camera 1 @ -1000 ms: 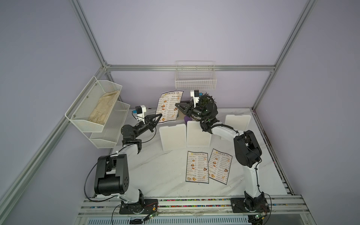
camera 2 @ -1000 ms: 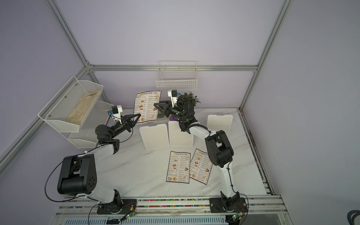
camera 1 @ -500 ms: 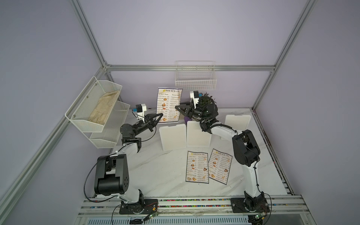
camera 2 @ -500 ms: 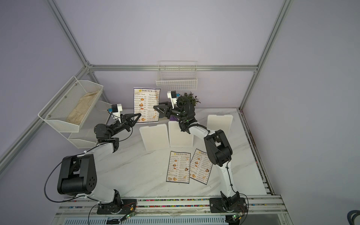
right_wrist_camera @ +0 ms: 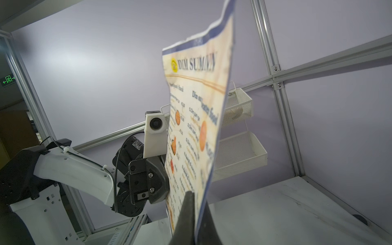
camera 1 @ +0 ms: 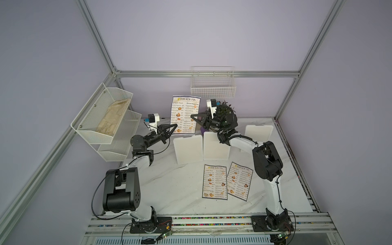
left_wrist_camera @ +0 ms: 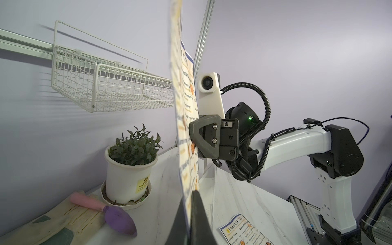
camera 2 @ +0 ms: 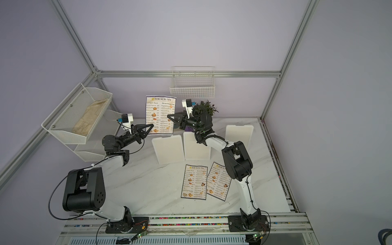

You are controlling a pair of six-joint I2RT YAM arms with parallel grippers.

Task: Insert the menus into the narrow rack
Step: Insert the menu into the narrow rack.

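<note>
Both top views: my left gripper point(camera 1: 174, 127) clamped on lower left edge of black-bordered paper "DIM SUM INN" menu sheet point(camera 1: 185, 112). Sheet upright in air over white marble tabletop point(camera 1: 169, 186). My right gripper point(camera 1: 192, 116) pinched on sheet's right edge. Narrow white wire rack point(camera 1: 212, 93) on back wall, above and right of sheet, apart. Straight menu point(camera 1: 214, 182) flat on table, tilted menu point(camera 1: 239, 184) just beside it.

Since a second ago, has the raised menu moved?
Yes. The raised menu has swung from tilted to upright. Its top edge now runs roughly parallel to the wire rack on the back wall and sits slightly nearer to it.
</note>
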